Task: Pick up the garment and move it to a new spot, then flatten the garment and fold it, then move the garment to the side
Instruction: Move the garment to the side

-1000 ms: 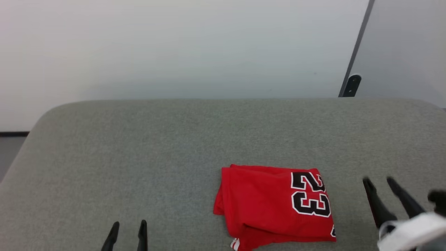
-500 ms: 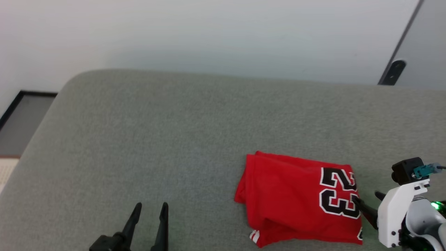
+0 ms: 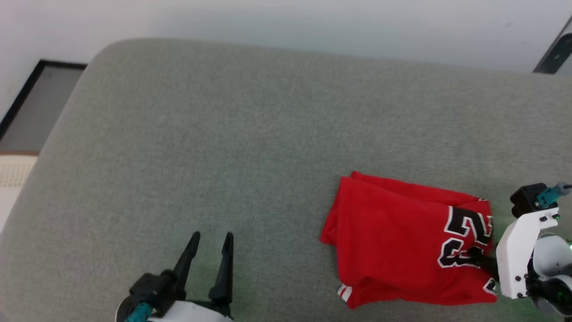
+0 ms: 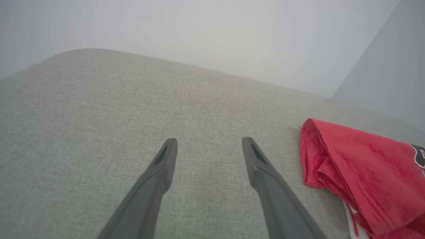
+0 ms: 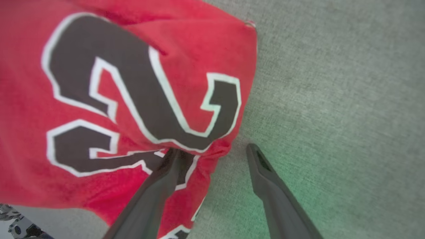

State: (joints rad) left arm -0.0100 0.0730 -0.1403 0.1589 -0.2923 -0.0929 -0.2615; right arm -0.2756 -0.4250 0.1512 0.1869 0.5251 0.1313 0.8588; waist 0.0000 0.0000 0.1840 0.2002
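Head view: garment (image 3: 402, 241) lies folded into a rough rectangle on the grey fabric bench (image 3: 223, 134). Readable print is "23", black with a white outline, at the garment's right end; no other writing legible. White-and-red striped trim (image 3: 344, 293) pokes out at the garment's near left corner. Right tool (image 3: 485, 259) is at the garment's right edge, with one dark finger across the digits and the other hidden behind the white wrist bracket (image 3: 518, 250). Left tool (image 3: 212, 235) is well left of the garment, not touching it, fingers spread, nothing in it.

Left wrist view: left tool (image 4: 209, 141) is wide open and empty over bare bench (image 4: 99, 116). Garment (image 4: 358, 166) sits to its right, clear of it. A sliver of black lettering shows at the garment's far end, unreadable.

Right wrist view: the "2" is large and clear, with part of the "3" beside it. Right tool (image 5: 212, 149) is fully spread and not clamped. One finger meets the garment (image 5: 132, 83) edge just below the "2"; the other is over bare bench (image 5: 332, 83) beside the garment. Can't tell whether the first fingertip is over or under the cloth.
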